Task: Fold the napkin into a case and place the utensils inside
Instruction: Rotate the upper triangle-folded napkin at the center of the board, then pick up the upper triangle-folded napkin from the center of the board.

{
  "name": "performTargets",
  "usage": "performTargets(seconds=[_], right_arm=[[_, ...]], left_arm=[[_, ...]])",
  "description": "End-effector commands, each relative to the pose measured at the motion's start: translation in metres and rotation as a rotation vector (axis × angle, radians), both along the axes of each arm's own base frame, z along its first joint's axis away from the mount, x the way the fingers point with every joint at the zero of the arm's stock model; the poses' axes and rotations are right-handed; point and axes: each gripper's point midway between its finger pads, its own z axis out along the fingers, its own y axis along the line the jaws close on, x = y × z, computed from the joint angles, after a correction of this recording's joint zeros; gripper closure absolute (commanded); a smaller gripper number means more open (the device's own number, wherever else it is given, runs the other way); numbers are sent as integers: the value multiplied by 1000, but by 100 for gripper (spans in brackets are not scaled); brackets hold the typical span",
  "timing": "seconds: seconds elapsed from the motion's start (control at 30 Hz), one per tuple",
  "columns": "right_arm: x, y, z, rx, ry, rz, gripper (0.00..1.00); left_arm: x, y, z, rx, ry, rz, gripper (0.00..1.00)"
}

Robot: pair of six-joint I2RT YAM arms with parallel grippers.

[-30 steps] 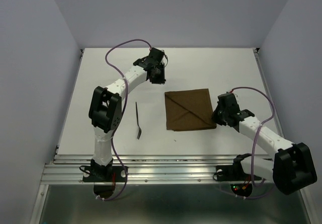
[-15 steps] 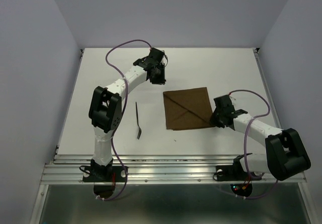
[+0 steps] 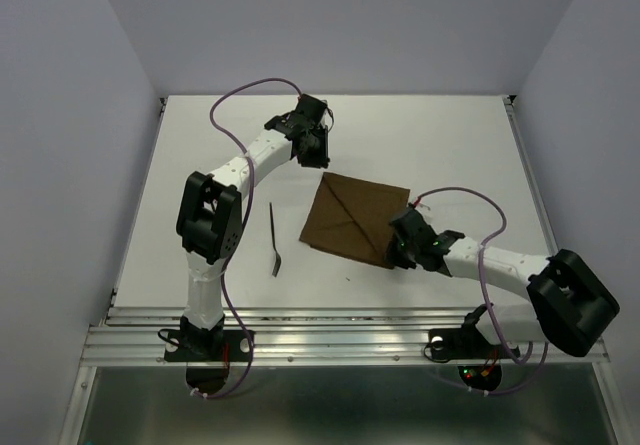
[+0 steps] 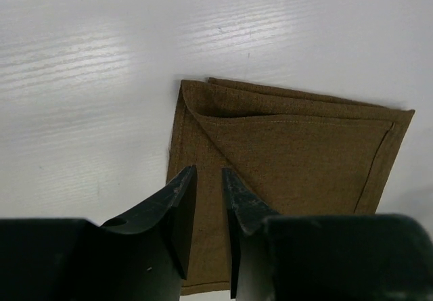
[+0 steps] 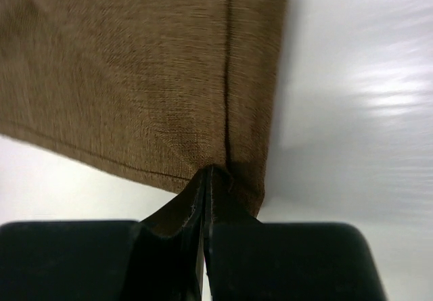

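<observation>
The brown napkin lies folded into a square mid-table, turned askew, with a diagonal fold line across it. My right gripper is shut on its near right corner; in the right wrist view the cloth bunches at the closed tips of that gripper. My left gripper hovers over the napkin's far corner. In the left wrist view that gripper is open with a narrow gap, and only the napkin shows below. One thin dark utensil lies left of the napkin, its widened head nearest me.
The white table is walled on the left, back and right. A metal rail runs along the near edge by the arm bases. A small dark speck lies near the napkin's front.
My right gripper has dragged the napkin's near right corner to the left, turning the whole napkin askew and shifting it left. The left arm has stayed still.
</observation>
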Motion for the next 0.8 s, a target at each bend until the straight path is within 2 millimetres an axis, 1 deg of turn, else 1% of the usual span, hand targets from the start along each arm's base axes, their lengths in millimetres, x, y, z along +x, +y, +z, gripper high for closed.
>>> performTargets(seconds=[0.0,0.03,0.1,0.13,0.17,0.2,0.23,0.27,0.3,0.33,0.37,0.4,0.43,0.47,0.5,0.57,0.6,0.63,0.67,0.7,0.73,0.77], right_arm=[[-21,33,-5,14,71,64,99],[-13,46,7,34,44,85,99],[-4,55,19,51,17,106,98],[2,57,27,51,-16,110,97],[11,60,41,49,-56,116,93],[16,59,50,38,-88,113,90],[23,51,63,8,-142,101,83],[30,49,75,8,-173,90,81],[40,36,79,-1,-187,48,78],[45,27,87,4,-206,30,72],[55,7,83,-5,-200,-27,71],[51,6,82,-3,-199,-16,69],[60,-14,83,0,-197,-65,65],[62,-26,79,-6,-188,-90,61],[66,-50,70,-20,-169,-152,60],[67,-69,62,-25,-145,-180,55],[66,-79,58,-26,-134,-199,53],[68,-88,56,-27,-126,-219,51],[71,-103,55,-24,-121,-250,47],[72,-110,54,-22,-116,-267,45],[72,-116,53,-17,-111,-265,42],[74,-131,52,-16,-106,-309,39]], left_arm=[[8,0,45,-25,-95,-6,66],[8,0,45,-24,-97,-7,65],[7,1,47,-21,-103,-10,65],[7,2,48,-20,-103,-12,64],[5,3,49,-20,-105,-15,62],[3,4,48,-16,-104,-16,61],[2,4,48,-11,-107,-18,60],[-3,6,47,-6,-103,-21,59],[-6,6,45,0,-101,-24,58],[-11,4,44,13,-103,-30,55],[-19,3,40,24,-95,-42,54],[-24,1,38,35,-92,-50,53],[-26,3,35,71,-105,-42,52],[-41,-5,28,89,-94,-72,51],[-48,-9,24,108,-96,-85,51],[-64,-18,17,132,-90,-117,50],[-81,-27,9,161,-85,-154,49],[-89,-31,6,178,-84,-169,48],[-98,-35,4,189,-83,-186,46],[-108,-37,-3,207,-70,-205,46],[-123,-47,-4,212,-72,-240,46],[-133,-50,-10,222,-62,-260,46]])
